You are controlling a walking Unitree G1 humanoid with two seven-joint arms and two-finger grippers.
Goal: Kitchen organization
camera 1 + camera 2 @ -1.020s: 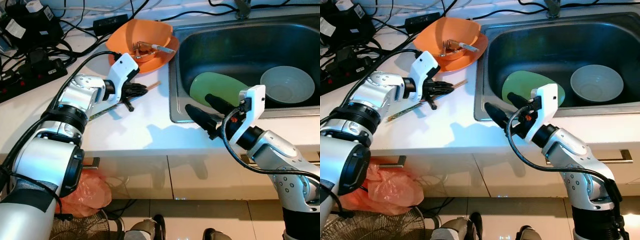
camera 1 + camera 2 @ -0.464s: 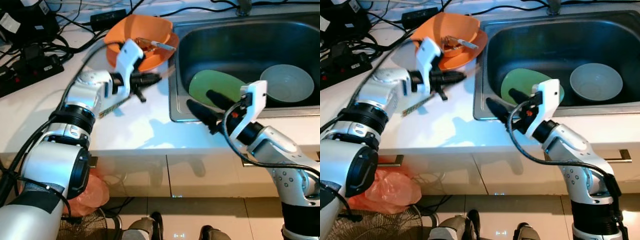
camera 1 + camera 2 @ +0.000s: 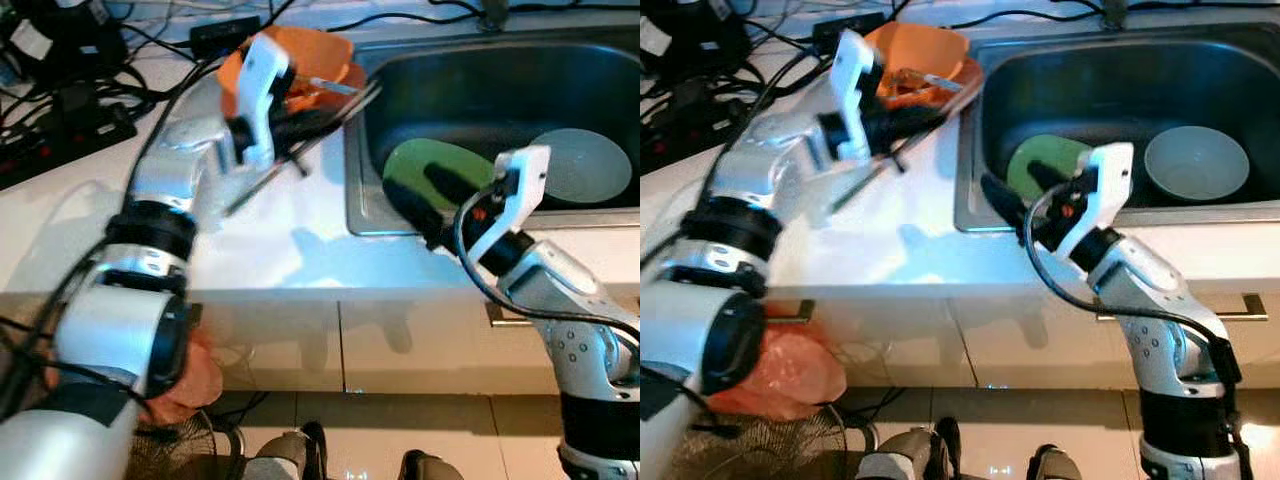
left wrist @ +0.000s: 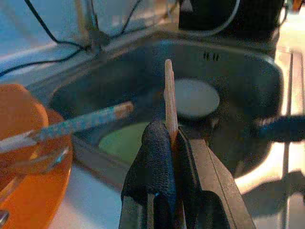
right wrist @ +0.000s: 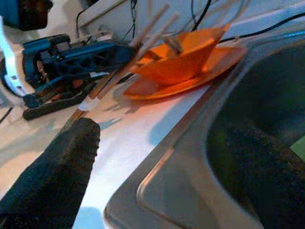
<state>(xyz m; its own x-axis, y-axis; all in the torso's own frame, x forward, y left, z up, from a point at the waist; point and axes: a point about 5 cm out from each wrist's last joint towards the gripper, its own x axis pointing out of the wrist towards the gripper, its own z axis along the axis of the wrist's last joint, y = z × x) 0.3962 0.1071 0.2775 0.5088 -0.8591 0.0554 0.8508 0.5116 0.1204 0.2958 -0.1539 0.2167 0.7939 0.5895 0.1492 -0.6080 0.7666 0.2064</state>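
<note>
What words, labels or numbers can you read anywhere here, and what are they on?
None can be read.
White tags on the black gear: too blurred to read.
Patterned chopstick: speckled print, no legible text.
Orange bowl, green plate, white bowl: no markings seen.

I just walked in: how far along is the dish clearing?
Done: the green plate and white bowl already lie in the sink. In hand: the left gripper pinches chopsticks near it. Left: the orange bowl on the counter. The right gripper hovers open.
</note>
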